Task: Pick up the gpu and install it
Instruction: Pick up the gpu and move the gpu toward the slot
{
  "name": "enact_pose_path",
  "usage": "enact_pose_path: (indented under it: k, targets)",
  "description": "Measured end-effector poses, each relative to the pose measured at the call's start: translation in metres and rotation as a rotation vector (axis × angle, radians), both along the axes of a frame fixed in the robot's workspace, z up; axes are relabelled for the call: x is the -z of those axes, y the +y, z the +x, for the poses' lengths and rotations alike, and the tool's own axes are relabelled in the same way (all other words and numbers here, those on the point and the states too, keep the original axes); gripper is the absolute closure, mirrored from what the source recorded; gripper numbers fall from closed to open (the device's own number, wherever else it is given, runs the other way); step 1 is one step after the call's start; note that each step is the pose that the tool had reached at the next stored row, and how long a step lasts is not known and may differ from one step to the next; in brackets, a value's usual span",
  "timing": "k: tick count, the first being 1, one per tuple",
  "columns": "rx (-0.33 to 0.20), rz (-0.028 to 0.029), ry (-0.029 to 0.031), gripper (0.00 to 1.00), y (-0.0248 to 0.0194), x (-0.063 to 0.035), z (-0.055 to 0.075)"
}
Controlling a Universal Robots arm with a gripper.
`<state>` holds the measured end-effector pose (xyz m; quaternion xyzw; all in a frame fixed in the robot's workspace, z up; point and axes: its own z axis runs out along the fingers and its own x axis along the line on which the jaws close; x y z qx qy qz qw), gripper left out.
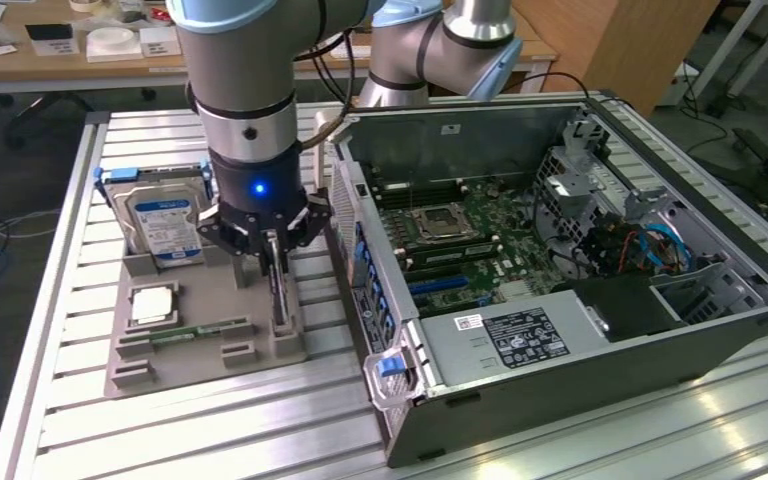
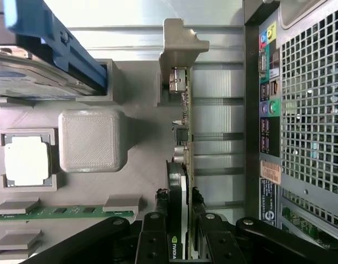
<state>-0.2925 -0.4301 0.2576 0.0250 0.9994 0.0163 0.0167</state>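
In the exterior view we are taking the grey holder tray point(image 1: 197, 362) as our landmark. The gpu point(image 1: 279, 300) is standing on its edge in the slot on the tray's side nearest the open computer case point(image 1: 558, 400). The gripper point(image 1: 275, 262) is reaching down onto the card's upper edge. The hard drive point(image 1: 164, 225), the processor point(image 1: 153, 303) and the memory stick point(image 1: 197, 330) are resting in their own places on the same tray. We are not seeing any card in the motherboard point(image 1: 464, 240) slots inside the case.

In the wrist view the gripper point(image 2: 179, 206) is clamping the gpu point(image 2: 178, 181), with its fingers point(image 2: 159, 212) pressing on both flat sides. The card's far end is sitting against a post of the tray point(image 2: 141, 165).

We are judging that the grasp is made, while the lifting and the installing are not yet done.
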Motion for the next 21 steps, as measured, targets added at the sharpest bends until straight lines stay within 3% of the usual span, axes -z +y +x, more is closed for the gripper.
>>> enact_pose_path:
  k: [8, 21]
  targets:
    - [0.000, 0.0071, 0.0000, 0.73, 0.0000, -0.0183, 0.000]
    - [0.000, 0.0092, 0.0000, 0.73, 0.0000, -0.0566, 0.000]
